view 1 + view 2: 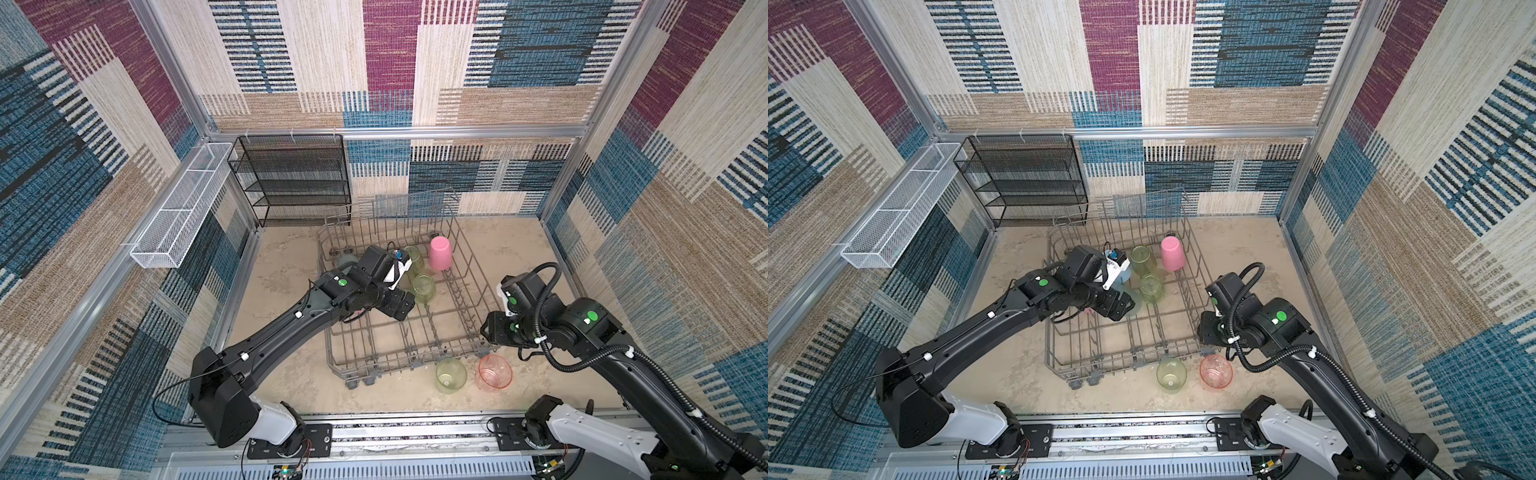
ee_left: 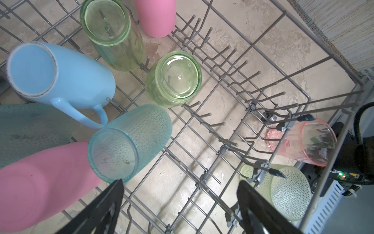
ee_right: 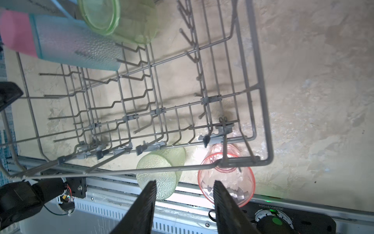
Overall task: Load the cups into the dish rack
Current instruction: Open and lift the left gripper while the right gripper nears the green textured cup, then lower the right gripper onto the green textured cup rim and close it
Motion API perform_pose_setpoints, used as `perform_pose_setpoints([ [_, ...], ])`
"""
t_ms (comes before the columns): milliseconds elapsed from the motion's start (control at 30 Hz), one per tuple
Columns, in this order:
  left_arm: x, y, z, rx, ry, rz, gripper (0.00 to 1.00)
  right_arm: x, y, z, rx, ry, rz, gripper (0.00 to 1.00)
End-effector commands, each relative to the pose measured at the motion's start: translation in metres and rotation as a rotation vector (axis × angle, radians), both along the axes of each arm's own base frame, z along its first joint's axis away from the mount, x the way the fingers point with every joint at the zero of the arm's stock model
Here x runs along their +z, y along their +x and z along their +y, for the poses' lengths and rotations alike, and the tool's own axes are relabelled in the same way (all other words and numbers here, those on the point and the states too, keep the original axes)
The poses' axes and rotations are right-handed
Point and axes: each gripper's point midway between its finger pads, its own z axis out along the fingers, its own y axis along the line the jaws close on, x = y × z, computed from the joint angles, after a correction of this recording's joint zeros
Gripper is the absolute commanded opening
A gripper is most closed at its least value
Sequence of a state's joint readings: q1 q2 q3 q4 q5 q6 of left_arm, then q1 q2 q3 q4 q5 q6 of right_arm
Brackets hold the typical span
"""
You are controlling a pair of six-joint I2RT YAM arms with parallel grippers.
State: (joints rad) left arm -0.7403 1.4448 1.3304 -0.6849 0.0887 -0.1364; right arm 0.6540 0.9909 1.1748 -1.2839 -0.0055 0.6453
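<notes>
Now the grey dish rack (image 1: 374, 336) stands in the middle of the table (image 1: 519, 249), and seven cups are inside it, all in its far and left part. A pink cup (image 1: 440, 252) stands mouth down near the far right side of the rack. A yellow-green cup (image 1: 412, 257) is just beside it, and a second yellow-green cup (image 1: 424, 289) is a little nearer. The left wrist view shows the others close together: a light-blue mug (image 2: 60, 71) leaning with its bottom up, a teal cup (image 2: 131, 141) near the mug's handle, a second teal cup (image 2: 30, 125) and a second pink cup (image 2: 40, 182). Two cups are not loaded. A dotted green cup (image 1: 451, 375) and a pink-orange cup (image 1: 494, 372) stand upright on the table, side by side, just outside the near edge of the rack. The left end effector (image 2: 181, 183) is above the rack floor, opened wide and holding nothing. One of its fingers (image 2: 113, 194) is just beside the base of the teal cup, and I cannot tell if it touches. The right end effector (image 3: 185, 183) hovers at the near right corner of the rack, above the two standing cups. Its jaws are about half apart, with nothing gripped between them.
</notes>
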Motion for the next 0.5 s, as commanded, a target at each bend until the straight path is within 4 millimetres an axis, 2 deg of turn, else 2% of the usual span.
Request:
perform_pose_setpoints([
  [0,0.006,0.003,0.000,0.004,-0.018,-0.028,0.91,0.006,-0.005,0.021,0.060,0.030,-0.009,0.49],
  [200,0.009,0.005,0.002,0.011,-0.019,-0.035,0.91,-0.009,-0.042,0.049,0.227,-0.046,0.062,0.49],
  [300,0.010,0.005,0.004,0.013,-0.023,-0.039,0.91,-0.015,-0.055,0.053,0.282,-0.092,0.077,0.49],
  [467,0.013,0.009,0.011,0.031,-0.029,-0.047,0.91,-0.023,-0.068,0.071,0.361,-0.042,0.075,0.49],
])
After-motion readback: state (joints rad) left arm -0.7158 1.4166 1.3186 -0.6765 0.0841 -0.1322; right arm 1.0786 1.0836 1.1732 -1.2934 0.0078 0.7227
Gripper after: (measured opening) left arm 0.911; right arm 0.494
